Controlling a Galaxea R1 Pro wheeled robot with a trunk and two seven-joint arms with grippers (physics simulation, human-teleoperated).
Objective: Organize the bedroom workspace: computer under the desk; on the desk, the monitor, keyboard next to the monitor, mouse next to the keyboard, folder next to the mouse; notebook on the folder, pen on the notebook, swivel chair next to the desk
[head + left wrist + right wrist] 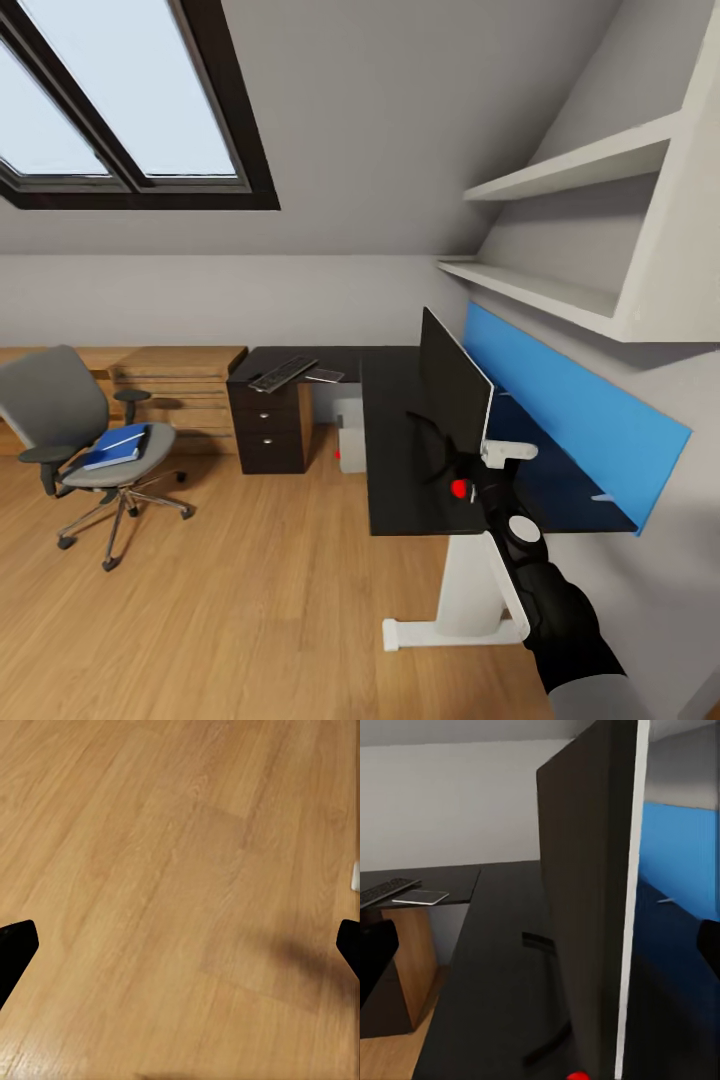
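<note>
An attic bedroom with a sloped grey ceiling, a dark-framed skylight and warm wood-plank flooring (250,600) fills the head view. The black L-shaped desk (400,500) stands against a blue back panel (580,420), with white wall shelves (560,170) above. The monitor (452,385), thin and flat, stands edge-on upon the desk, a red dot at its near lower corner. The keyboard (283,373) lies on the far wing above the drawer unit, a thin pale grey flat item just beside it. The pale computer (350,440) sits under the desk. The grey swivel chair (60,410) is well apart to the left, the blue folder (115,447) on its seat. The right gripper (480,470) is at the monitor's lower corner; its grip cannot be told here.

The left wrist view shows smooth plank floor, with the left gripper's (180,945) black fingertips (15,945) spread wide, holding nothing.

In the right wrist view, the monitor's matte panel looms close and the fingertips stand wide apart either side. No writing is legible.
</note>
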